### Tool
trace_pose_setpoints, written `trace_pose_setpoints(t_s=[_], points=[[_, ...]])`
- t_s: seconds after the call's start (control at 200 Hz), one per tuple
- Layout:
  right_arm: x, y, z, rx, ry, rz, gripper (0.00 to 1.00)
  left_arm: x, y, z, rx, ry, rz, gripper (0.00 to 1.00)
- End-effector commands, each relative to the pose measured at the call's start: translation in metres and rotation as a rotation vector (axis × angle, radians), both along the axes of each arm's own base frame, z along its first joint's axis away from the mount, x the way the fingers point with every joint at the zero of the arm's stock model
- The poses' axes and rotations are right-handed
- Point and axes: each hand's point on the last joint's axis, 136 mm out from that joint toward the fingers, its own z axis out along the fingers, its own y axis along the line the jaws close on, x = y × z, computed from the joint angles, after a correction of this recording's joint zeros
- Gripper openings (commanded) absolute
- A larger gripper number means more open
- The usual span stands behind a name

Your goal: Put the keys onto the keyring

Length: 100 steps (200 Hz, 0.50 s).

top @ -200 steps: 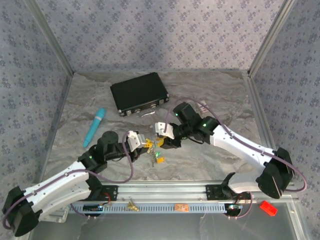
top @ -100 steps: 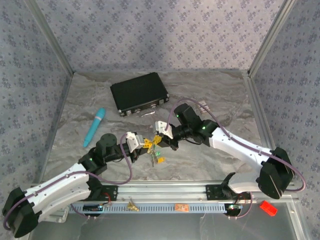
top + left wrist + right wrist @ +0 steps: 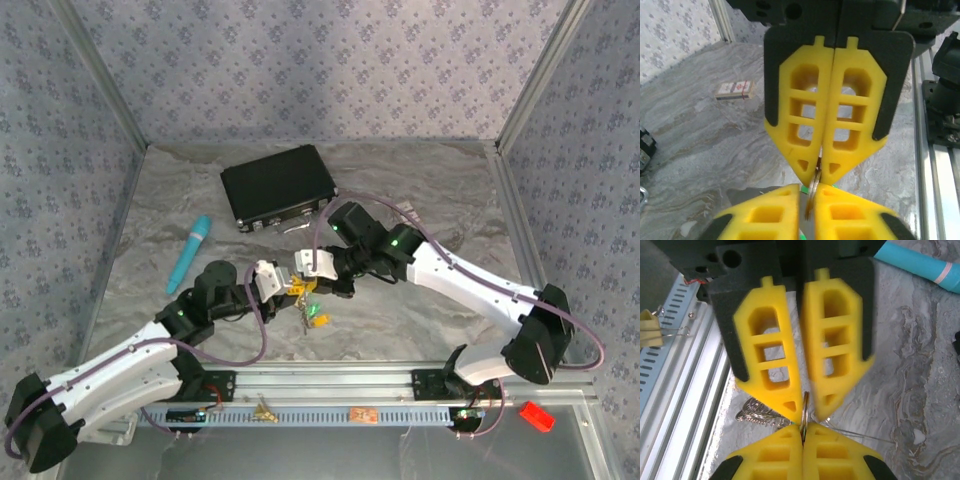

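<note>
Evidently, the left gripper (image 3: pixel 810 210) and right gripper (image 3: pixel 802 440) meet tip to tip, the right clamped shut on the thin keyring (image 3: pixel 804 407), which we judge steadies it as the left, still slightly open, closes round it; the green and yellow keys (image 3: pixel 317 317) bunch just beside them.

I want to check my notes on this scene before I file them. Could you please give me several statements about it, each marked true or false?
1. Both grippers stand wide open. False: the left gripper is only slightly open and the right gripper is shut, tips meeting on a thin metal piece.
2. The teal stick lies apart from the black case. True.
3. The black case is open. False: its lid is closed.
4. The keys, with green and yellow heads, sit close to the grippers. True.
5. The small card rests on the case. False: it lies on the table.
</note>
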Motion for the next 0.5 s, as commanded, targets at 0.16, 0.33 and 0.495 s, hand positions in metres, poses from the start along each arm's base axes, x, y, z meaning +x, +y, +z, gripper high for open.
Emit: trace_pose_setpoints(t_s=[0.16,0.33,0.495], points=[[0.000,-0.004,0.015,0.118,0.058,-0.042,0.24,-0.007,-0.003,0.015,-0.033,-0.041,-0.041,0.00],[0.005,-0.009,0.006,0.162,0.116,-0.112,0.28,-0.006,-0.003,0.024,-0.128,-0.059,-0.022,0.00],[0.003,-0.007,0.003,0.171,0.141,-0.113,0.25,-0.007,-0.002,0.024,-0.133,-0.064,-0.021,0.00]])
